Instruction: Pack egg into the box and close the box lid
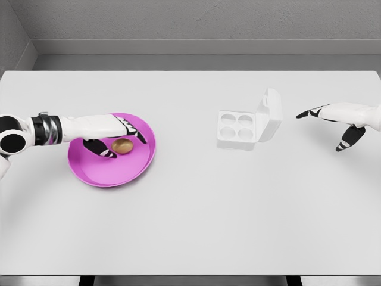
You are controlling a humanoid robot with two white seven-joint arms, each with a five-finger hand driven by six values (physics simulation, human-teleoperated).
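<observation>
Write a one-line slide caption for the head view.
Left hand reaches around the brown egg on the pink plate; white egg box open, right hand beside it.

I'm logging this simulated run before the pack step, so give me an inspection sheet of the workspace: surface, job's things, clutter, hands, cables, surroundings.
Surface: plain white table, evenly lit.
Job's things: small brown egg lies in the round magenta plate, left of centre; white four-cup egg box right of centre, its lid open and raised, cups empty.
Clutter: nothing seen.
Hands: left hand over the plate, fingers around the egg, contact unclear; right hand right of the box, fingers spread, holding nothing.
Cables: nothing seen.
Surroundings: grey wall behind the table.
</observation>
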